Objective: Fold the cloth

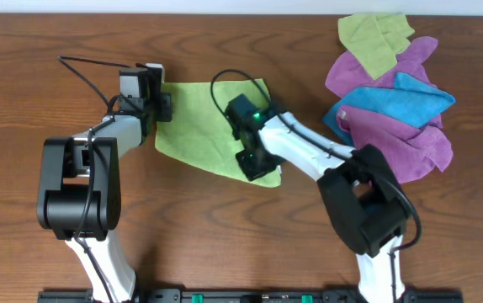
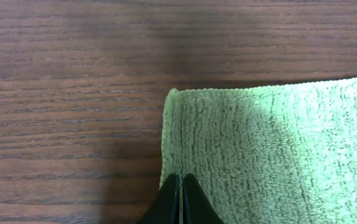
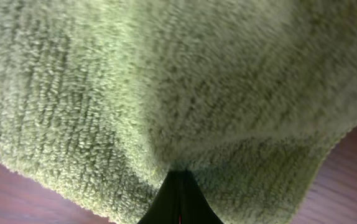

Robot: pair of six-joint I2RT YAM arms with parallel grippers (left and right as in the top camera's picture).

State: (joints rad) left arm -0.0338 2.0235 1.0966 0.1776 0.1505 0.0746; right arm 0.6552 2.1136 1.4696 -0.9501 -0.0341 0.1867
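Overhead, the lime-green cloth (image 1: 204, 118) lies on the wooden table (image 1: 225, 244) between 2 arms. Left wrist: the left gripper (image 2: 180, 186) is pinched shut on its hem near a corner. Right wrist: the right gripper (image 3: 180, 186) is clamped on bunched cloth.

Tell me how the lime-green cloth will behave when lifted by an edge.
Likely floppy: the cloth puckers toward the shut right end effector. Probably light: it lies thin and flat on the table. Its fuzzy pile should resist slipping.

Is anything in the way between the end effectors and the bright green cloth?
Nothing visible. The left end effector and right end effector are each shut on the cloth itself. The pile of other cloths lies apart.
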